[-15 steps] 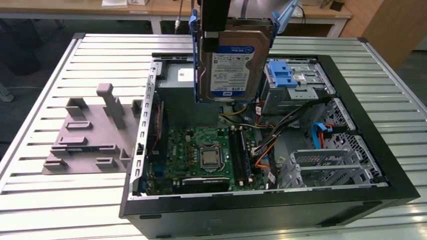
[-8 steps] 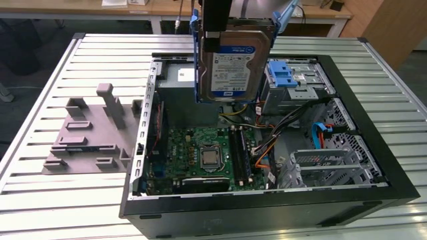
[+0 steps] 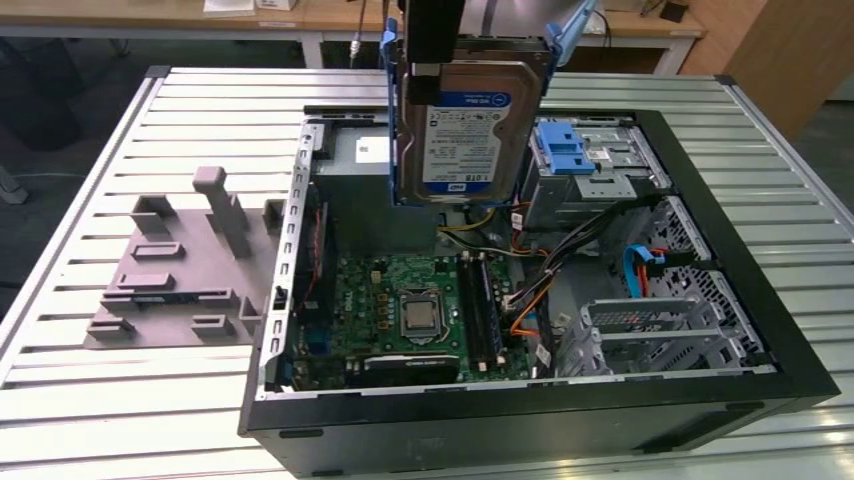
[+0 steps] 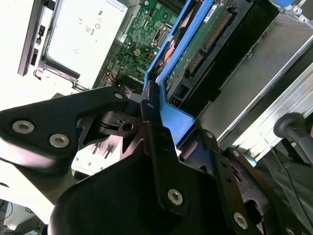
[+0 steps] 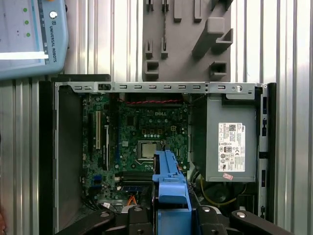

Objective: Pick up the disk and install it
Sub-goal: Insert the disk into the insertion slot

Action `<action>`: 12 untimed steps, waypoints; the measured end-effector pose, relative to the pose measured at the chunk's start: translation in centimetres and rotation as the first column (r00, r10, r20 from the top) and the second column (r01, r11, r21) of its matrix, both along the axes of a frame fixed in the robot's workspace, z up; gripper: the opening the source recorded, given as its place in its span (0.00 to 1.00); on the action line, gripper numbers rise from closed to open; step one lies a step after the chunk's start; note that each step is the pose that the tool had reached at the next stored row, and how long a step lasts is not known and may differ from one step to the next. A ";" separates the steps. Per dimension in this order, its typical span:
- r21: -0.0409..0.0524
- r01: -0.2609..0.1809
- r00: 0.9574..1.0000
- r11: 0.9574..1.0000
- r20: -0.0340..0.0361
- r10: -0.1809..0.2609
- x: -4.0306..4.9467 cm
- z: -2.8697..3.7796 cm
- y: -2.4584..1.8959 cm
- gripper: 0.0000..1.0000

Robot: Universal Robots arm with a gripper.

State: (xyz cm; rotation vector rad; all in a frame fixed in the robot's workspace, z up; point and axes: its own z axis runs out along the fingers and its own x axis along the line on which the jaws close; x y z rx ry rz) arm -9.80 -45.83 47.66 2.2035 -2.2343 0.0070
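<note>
One silver disk (image 3: 470,130) w/ white-blue label, blue frame, upright, gripped by tool (image 4: 151,105)

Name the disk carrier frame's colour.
Blue; the carrier frame shows best in the first wrist view.

Workshop: slatted metal bench (image 3: 200,115), opened computer case (image 3: 507,420).

Slatted metal table (image 3: 80,420) on dark floor (image 3: 227,55). Light wooden desks (image 3: 334,15) stand behind it; wooden panel (image 3: 787,50) at the exterior view's right.
</note>
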 end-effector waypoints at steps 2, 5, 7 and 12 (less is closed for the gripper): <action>0.000 0.000 1.000 1.000 0.000 0.000 0.02 0.00 0.00 0.36; 0.000 0.000 1.000 1.000 0.000 0.000 0.32 0.00 0.01 0.36; 0.000 0.000 1.000 1.000 0.000 0.000 0.87 0.00 -0.01 0.36; 0.000 0.000 1.000 1.000 0.000 0.000 2.10 -0.01 -0.09 0.36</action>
